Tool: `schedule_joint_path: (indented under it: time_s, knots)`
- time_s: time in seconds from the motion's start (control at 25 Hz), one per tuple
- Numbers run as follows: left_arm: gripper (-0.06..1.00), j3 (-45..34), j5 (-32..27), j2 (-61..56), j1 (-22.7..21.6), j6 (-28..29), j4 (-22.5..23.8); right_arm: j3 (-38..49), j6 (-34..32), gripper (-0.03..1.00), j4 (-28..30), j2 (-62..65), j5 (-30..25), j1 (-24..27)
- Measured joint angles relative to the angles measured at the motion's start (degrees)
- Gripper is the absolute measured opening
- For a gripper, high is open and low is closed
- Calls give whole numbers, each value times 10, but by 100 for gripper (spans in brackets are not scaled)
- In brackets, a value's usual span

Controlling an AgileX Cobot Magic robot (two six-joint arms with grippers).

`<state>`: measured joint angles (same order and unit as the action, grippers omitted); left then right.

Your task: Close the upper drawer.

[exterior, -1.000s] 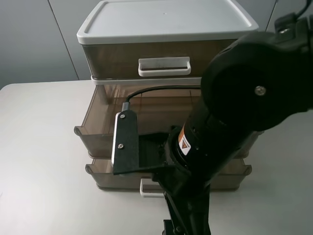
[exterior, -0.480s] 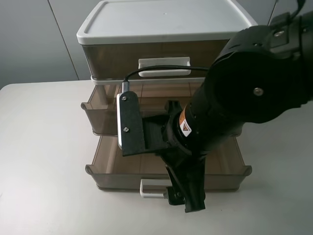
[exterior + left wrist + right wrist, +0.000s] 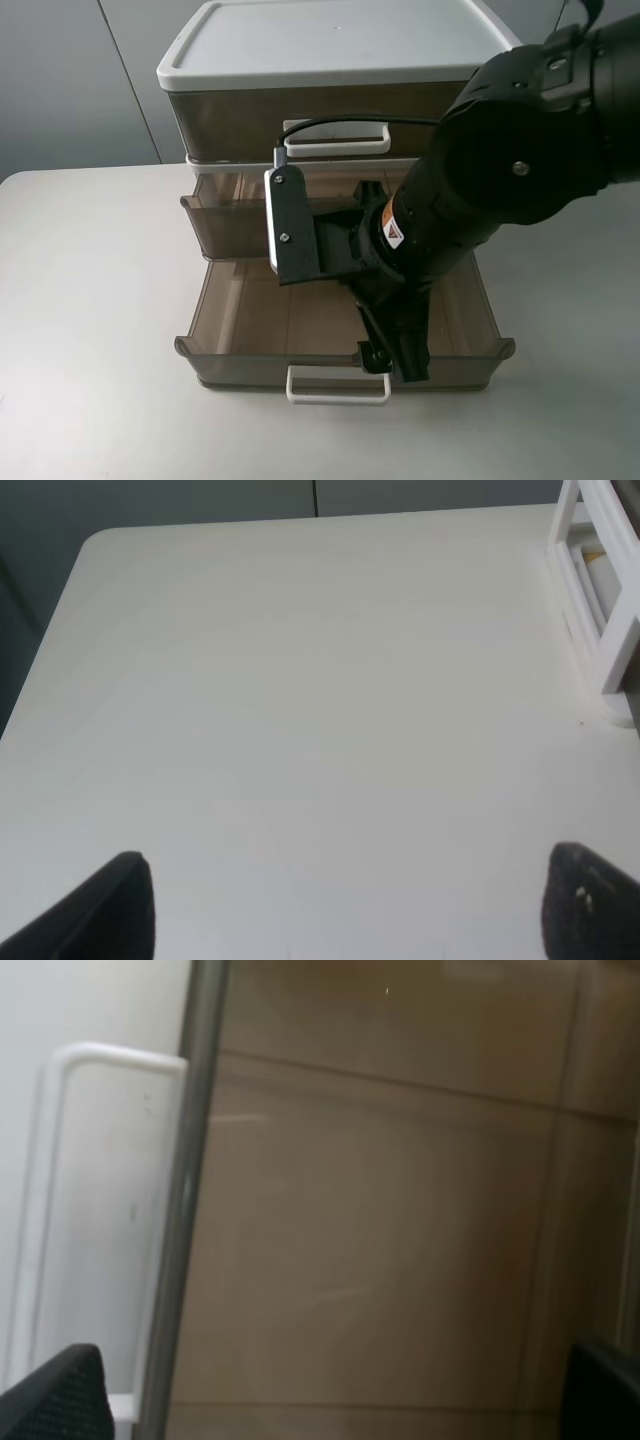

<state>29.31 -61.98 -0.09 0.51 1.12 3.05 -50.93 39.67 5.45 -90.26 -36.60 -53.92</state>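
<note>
The upper drawer (image 3: 222, 218), smoky brown and the middle one of the stack, stands out a short way from the cabinet. Its handle is hidden behind my right arm. My right gripper (image 3: 393, 362) is open and empty. It points down over the lowest drawer (image 3: 235, 320), which is pulled far out, with its white loop handle (image 3: 337, 386) at the front. In the right wrist view the gripper (image 3: 330, 1400) hangs over that drawer's brown floor (image 3: 380, 1210), beside the white handle (image 3: 60, 1220). My left gripper (image 3: 350, 910) is open over bare table and is out of the exterior high view.
The top drawer (image 3: 230, 120) under the white lid (image 3: 330, 40) is shut, with its white handle (image 3: 335, 137) in view. The cabinet stands on a white table (image 3: 90, 330). A white frame (image 3: 615, 660) shows at the edge of the left wrist view.
The upper drawer has slid back into the cabinet as my right arm moved toward it. The lowest drawer's inside has come into view.
</note>
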Motion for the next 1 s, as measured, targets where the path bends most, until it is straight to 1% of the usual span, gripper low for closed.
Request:
schedule_joint_path:
  time_s: [0.16, 0.36, 0.52, 0.6, 0.72, 1.0]
  knots:
    - [74, 0, 0, 0, 0, 0, 0, 0, 0, 68, 11, -2, 26, 9]
    - [74, 0, 0, 0, 0, 0, 0, 0, 0, 68, 13, -7, 32, 20]
    - [74, 0, 0, 0, 0, 0, 0, 1, 0, 68, 30, -15, 42, 23]
    - [74, 0, 0, 0, 0, 0, 0, 1, 0, 68, 56, -19, 63, 30]
    - [74, 0, 0, 0, 0, 0, 0, 0, 0, 68, 85, -22, 73, 34]
    - [74, 0, 0, 0, 0, 0, 0, 0, 0, 68, 89, -22, 94, 34]
